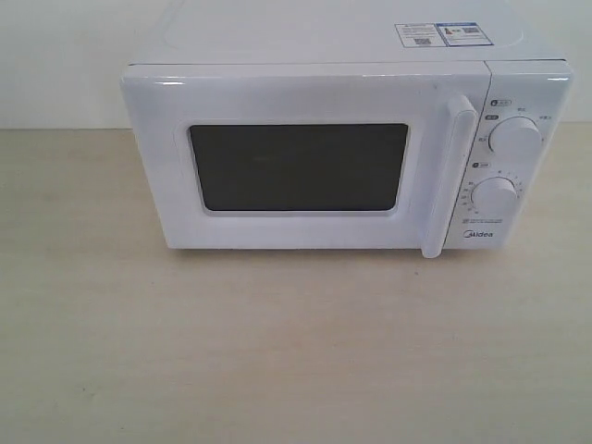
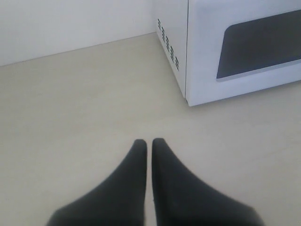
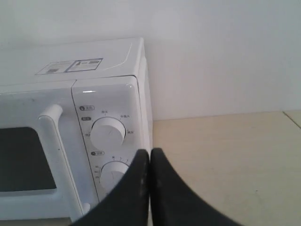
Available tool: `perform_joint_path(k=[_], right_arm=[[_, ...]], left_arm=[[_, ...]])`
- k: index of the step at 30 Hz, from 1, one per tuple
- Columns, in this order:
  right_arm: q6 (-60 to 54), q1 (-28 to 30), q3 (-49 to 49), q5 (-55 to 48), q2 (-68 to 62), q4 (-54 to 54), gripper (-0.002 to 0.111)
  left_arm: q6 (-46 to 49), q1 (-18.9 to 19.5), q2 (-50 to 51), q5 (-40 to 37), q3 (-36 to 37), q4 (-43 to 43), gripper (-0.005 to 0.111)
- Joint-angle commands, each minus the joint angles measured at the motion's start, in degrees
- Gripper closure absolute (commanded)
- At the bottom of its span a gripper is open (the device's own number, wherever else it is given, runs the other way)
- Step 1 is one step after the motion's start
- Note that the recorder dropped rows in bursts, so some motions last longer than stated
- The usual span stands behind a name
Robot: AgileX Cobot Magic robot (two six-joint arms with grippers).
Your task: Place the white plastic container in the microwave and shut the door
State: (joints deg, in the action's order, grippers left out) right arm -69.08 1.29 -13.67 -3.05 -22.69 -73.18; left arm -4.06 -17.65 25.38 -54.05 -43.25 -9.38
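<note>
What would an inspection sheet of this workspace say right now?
Surface: pale wood-look table, bare where seen.
Job's things: microwave standing on the table, door shut; white plastic container not in view.
Clutter: nothing seen.
Hands: left hand shut, empty, above the table; right hand shut, empty, in the air.
Cables: nothing seen.
Surroundings: plain white wall behind.

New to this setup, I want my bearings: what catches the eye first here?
A white microwave stands in the middle of the pale table, its door shut. Two round dials sit right of its tall handle. The black left tool and right tool are both closed and empty.
</note>
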Motion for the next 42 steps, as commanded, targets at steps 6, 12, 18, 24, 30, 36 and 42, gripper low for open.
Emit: perform_joint_path(k=[6, 12, 18, 24, 30, 36, 42], right_arm=[[11.9, 0.4, 0.4, -0.3, 0.3, 17.0, 0.109], [67.5, 0.4, 0.5, -2.0, 0.3, 67.6, 0.109], [75.5, 0.4, 0.5, -1.9, 0.3, 75.3, 0.109], [69.6, 0.4, 0.5, -2.4, 0.3, 73.8, 0.109], [70.8, 0.4, 0.5, -2.7, 0.3, 73.2, 0.109], [68.7, 0.4, 0.5, -11.5, 6.3, 74.1, 0.109], [67.0, 0.2, 0.5, -19.6, 13.5, 74.1, 0.109]], left_arm=[[-0.7, -0.2, -0.4, 0.3, 0.3, -0.4, 0.102], [-0.7, -0.2, -0.4, 0.3, 0.3, -0.4, 0.102], [-0.7, -0.2, -0.4, 0.3, 0.3, -0.4, 0.102], [-0.7, -0.2, -0.4, 0.3, 0.3, -0.4, 0.102], [-0.7, -0.2, -0.4, 0.3, 0.3, -0.4, 0.102], [-0.7, -0.2, -0.4, 0.3, 0.3, -0.4, 0.102], [-0.7, -0.2, -0.4, 0.3, 0.3, -0.4, 0.102]])
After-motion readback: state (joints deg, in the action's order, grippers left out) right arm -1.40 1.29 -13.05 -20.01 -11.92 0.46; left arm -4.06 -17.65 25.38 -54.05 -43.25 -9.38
